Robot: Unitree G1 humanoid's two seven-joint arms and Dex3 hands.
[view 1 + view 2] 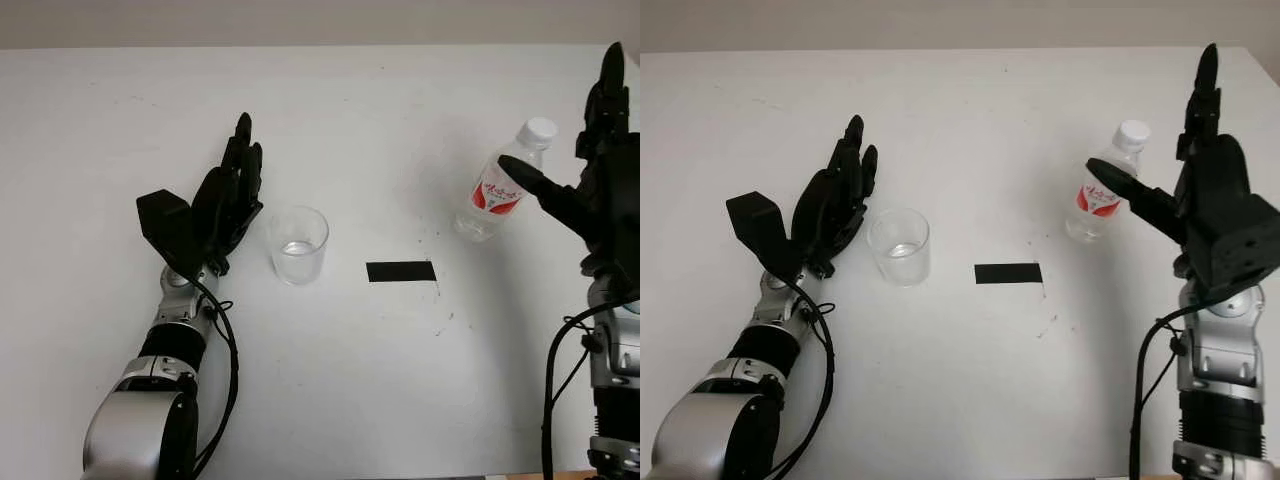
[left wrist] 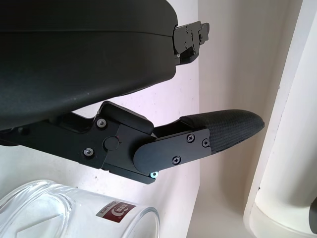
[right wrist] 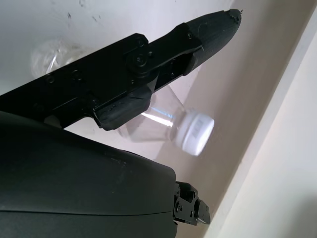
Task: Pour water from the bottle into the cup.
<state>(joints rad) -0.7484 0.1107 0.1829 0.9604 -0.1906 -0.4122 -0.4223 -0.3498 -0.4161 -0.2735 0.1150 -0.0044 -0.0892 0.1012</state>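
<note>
On the worktop [image 1: 400, 380]: pouring not yet started.
Right robot hand [image 1: 1185, 190] open beside capped bottle [image 1: 1102, 190]; left robot hand [image 1: 228, 195] open beside cup [image 1: 298, 244].

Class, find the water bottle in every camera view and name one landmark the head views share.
Left eye view: bottle far right, beside the right hand.
Right eye view: bottle right of centre.
Left wrist view: not in it.
Right wrist view: bottle central, behind a finger.
Shared landmark: black tape strip.

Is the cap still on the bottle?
Yes, a white cap sits on the bottle, which stands on the table beside the open right hand.
</note>
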